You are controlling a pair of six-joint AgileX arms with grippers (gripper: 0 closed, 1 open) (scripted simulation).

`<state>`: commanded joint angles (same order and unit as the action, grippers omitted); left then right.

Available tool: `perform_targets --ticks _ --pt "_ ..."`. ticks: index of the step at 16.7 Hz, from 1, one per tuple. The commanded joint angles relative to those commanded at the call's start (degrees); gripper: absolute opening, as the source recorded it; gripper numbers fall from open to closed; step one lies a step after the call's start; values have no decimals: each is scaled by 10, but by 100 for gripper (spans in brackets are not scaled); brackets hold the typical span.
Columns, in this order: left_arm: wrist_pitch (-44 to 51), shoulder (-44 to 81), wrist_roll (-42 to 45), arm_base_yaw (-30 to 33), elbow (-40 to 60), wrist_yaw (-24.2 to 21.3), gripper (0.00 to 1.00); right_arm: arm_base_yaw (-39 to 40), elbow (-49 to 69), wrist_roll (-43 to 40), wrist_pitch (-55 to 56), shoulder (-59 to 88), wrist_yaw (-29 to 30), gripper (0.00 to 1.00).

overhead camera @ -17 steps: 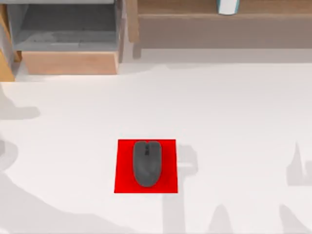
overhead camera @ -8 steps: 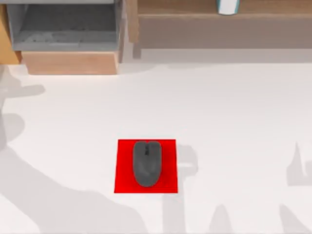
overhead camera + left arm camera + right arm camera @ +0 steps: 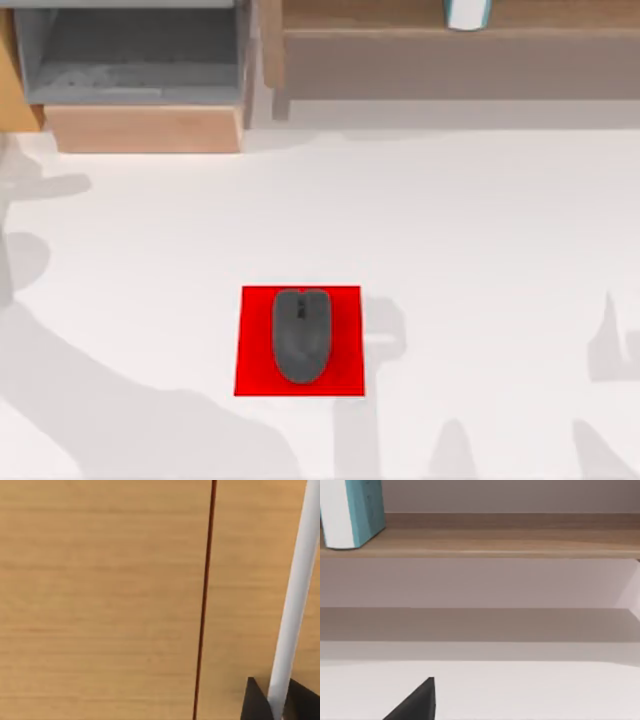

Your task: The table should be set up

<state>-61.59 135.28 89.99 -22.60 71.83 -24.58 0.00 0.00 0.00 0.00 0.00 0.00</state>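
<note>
Mouse (image 3: 302, 336) on red mat (image 3: 348, 340), mid table (image 3: 480, 230).

It looks like an office desk setup: a plain white table (image 3: 480, 250) with a dark computer mouse (image 3: 301, 335) on a red mat (image 3: 250, 340) near 6 o'clock, and a light wooden shelf and drawer unit (image 3: 145, 128) along 12 o'clock.

Light wooden panel (image 3: 100, 600) with dark vertical seam (image 3: 204, 600); white bar (image 3: 295, 595), perhaps a handle.
</note>
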Motion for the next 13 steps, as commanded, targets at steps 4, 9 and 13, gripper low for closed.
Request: perform_targets --ticks 4,9,13 --pt "0 0 0 0 0 0 68 0 0 0 0 0 0 100" --pt "0 0 0 0 0 0 100 0 0 0 0 0 0 100" --pt "0 0 0 0 0 0 100 0 0 0 0 0 0 100"
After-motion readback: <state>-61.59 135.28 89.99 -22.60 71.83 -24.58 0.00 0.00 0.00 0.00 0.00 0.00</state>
